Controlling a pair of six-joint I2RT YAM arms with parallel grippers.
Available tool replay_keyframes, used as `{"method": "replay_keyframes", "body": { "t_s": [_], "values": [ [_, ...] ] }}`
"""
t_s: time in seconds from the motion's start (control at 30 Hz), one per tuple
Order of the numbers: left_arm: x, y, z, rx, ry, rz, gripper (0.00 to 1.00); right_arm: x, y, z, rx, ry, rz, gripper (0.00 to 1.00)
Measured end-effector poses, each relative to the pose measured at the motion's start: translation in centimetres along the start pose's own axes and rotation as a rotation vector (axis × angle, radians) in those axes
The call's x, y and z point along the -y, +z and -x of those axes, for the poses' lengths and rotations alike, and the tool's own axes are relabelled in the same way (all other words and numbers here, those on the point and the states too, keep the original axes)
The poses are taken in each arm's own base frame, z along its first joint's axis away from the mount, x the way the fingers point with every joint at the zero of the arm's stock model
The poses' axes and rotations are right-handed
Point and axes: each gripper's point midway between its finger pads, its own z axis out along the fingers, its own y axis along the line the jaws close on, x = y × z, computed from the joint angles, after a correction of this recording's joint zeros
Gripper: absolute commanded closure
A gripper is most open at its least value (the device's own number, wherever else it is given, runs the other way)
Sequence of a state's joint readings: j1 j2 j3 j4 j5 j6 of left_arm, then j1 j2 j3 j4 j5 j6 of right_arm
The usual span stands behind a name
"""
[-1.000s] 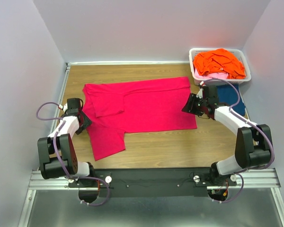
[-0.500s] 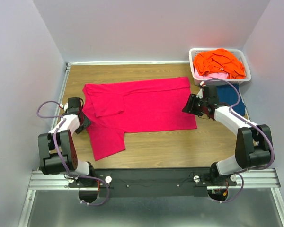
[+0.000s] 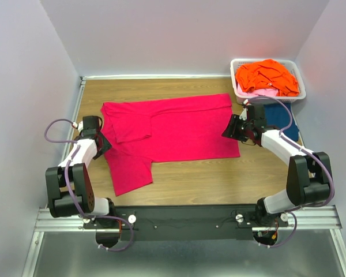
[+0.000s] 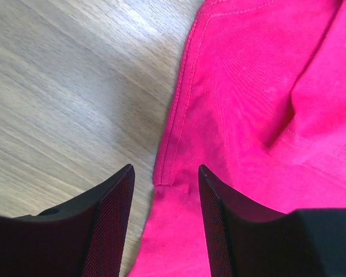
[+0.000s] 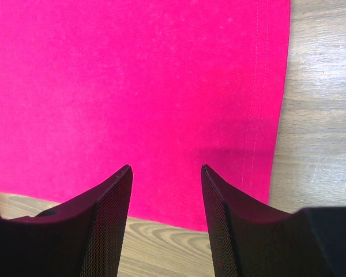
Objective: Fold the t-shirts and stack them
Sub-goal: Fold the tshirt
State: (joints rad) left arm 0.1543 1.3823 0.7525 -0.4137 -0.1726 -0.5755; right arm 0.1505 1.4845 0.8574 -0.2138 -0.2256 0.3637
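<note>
A bright magenta-pink t-shirt (image 3: 173, 130) lies spread on the wooden table (image 3: 207, 179), partly folded, one sleeve hanging toward the near left. My left gripper (image 3: 101, 144) is open at the shirt's left edge; in the left wrist view (image 4: 164, 173) its fingers straddle the hem seam of the pink cloth (image 4: 248, 115). My right gripper (image 3: 230, 130) is open at the shirt's right edge; in the right wrist view (image 5: 166, 173) its fingers hover over the hem of the pink cloth (image 5: 132, 86). A dark blue shirt (image 3: 282, 118) lies behind the right arm. Orange (image 3: 268, 76) and pale pink (image 3: 265, 91) shirts fill the basket.
A white plastic basket (image 3: 237, 64) stands at the back right corner. Grey walls close the table on three sides. Bare wood shows in front of the shirt and along the far edge.
My left gripper has shifted slightly away from me along the shirt's left edge. The right arm and the shirt have not moved.
</note>
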Motion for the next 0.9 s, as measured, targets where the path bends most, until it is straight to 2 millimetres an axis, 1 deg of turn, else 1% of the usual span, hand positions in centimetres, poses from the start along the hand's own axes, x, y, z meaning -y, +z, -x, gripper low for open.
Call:
{"method": "replay_keyframes", "body": {
  "t_s": [0.2, 0.27, 0.53, 0.67, 0.7, 0.8, 0.83, 0.9],
  "values": [
    [-0.1, 1.1, -1.3, -0.049, 0.021, 0.021, 0.44, 0.0, 0.0, 0.0, 0.0, -0.006, 0.0, 0.42],
    [-0.2, 1.2, -1.7, -0.059, 0.023, 0.025, 0.46, 0.0, -0.1, 0.0, 0.001, -0.007, 0.0, 0.42],
    [-0.4, 1.3, -2.0, -0.063, 0.025, 0.03, 0.54, 0.0, -0.2, 0.1, 0.004, -0.008, 0.0, 0.42],
    [-0.4, 1.3, -2.1, -0.063, 0.026, 0.031, 0.55, 0.0, -0.2, 0.1, 0.005, -0.008, -0.002, 0.41],
    [-0.4, 1.4, -2.1, -0.063, 0.026, 0.032, 0.57, 0.0, -0.2, 0.1, 0.004, -0.008, -0.002, 0.42],
    [-0.5, 1.4, -2.0, -0.06, 0.028, 0.038, 0.59, 0.0, -0.2, 0.1, 0.004, -0.008, -0.002, 0.41],
    [-0.6, 1.4, -2.0, -0.059, 0.028, 0.04, 0.65, 0.0, -0.2, 0.1, 0.004, -0.008, -0.002, 0.41],
    [-0.7, 1.4, -2.0, -0.056, 0.028, 0.045, 0.73, 0.1, -0.3, 0.0, 0.003, -0.008, -0.004, 0.41]
  ]
}}
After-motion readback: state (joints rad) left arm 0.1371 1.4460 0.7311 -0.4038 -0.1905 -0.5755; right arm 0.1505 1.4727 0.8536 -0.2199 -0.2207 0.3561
